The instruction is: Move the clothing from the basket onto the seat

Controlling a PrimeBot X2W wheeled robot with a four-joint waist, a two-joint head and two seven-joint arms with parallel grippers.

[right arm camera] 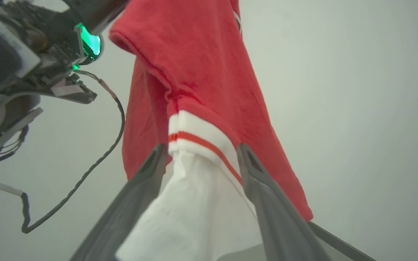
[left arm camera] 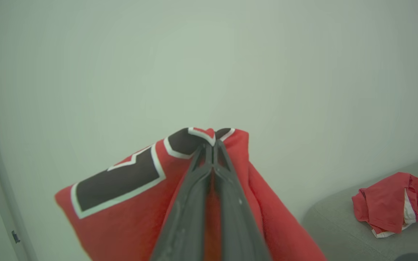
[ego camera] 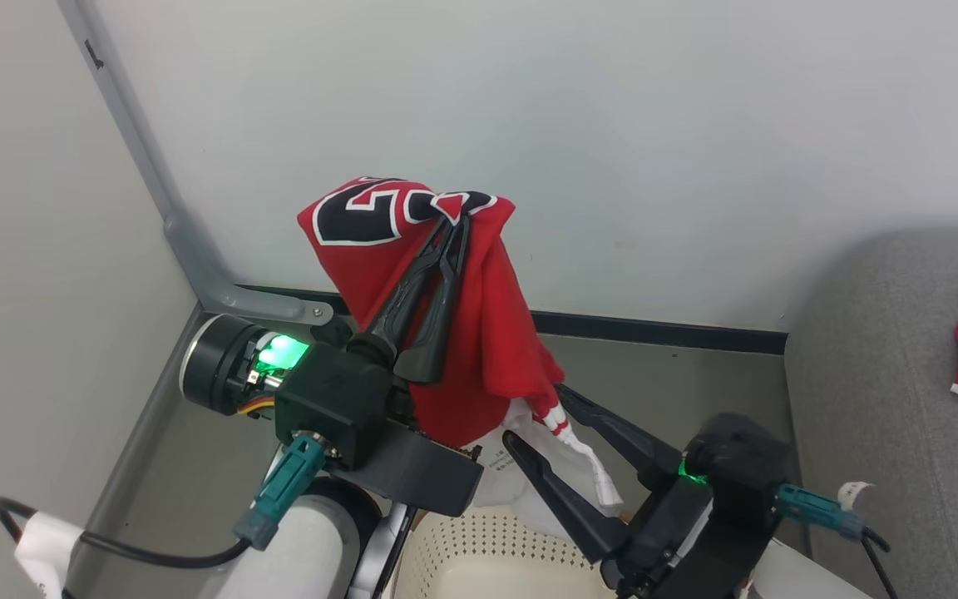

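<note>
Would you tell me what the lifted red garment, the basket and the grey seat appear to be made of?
The garment: soft matte fabric, probably synthetic sportswear; it drapes limply and has striped white trim. The basket: likely moulded plastic, smooth cream with regular holes. The seat: grey woven upholstery, matte, faintly textured.

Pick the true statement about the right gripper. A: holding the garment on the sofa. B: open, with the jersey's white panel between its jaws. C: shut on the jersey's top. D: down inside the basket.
B: the right gripper is open, its jaws either side of the white panel of the jersey, which the left gripper holds up.
</note>
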